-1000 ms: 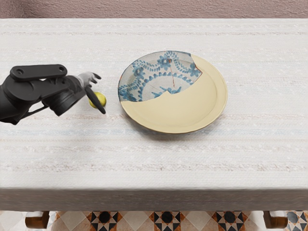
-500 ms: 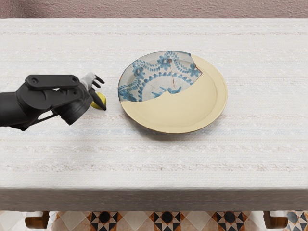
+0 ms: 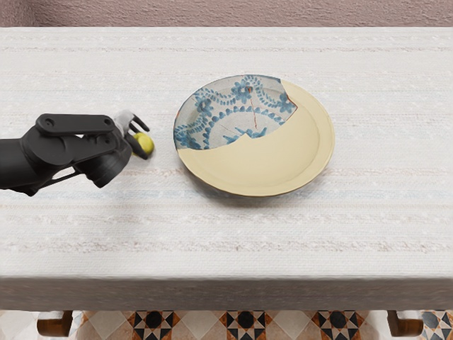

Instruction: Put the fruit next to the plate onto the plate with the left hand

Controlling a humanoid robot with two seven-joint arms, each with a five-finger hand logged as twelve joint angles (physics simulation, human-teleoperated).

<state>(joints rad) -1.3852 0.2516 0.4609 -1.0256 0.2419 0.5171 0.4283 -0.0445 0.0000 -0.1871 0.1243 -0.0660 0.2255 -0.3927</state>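
A small yellow fruit [image 3: 146, 144] lies on the tablecloth just left of the plate [image 3: 272, 159], a round cream dish with a blue floral pattern over its upper left part. My left hand [image 3: 137, 139] comes in from the left edge on a black arm. Its dark fingers curl over the top and left side of the fruit, and a dark digit sits under it. The right half of the fruit still shows. A narrow strip of cloth separates the fruit from the plate's rim.
The table [image 3: 233, 227] is covered with a white striped cloth, and its front edge runs along the bottom. A patterned tiled floor shows below that edge. The right arm does not show.
The left hand went from spread around the fruit to curled on it, then drew back slightly left, which exposed more of the fruit. The fruit has barely moved.
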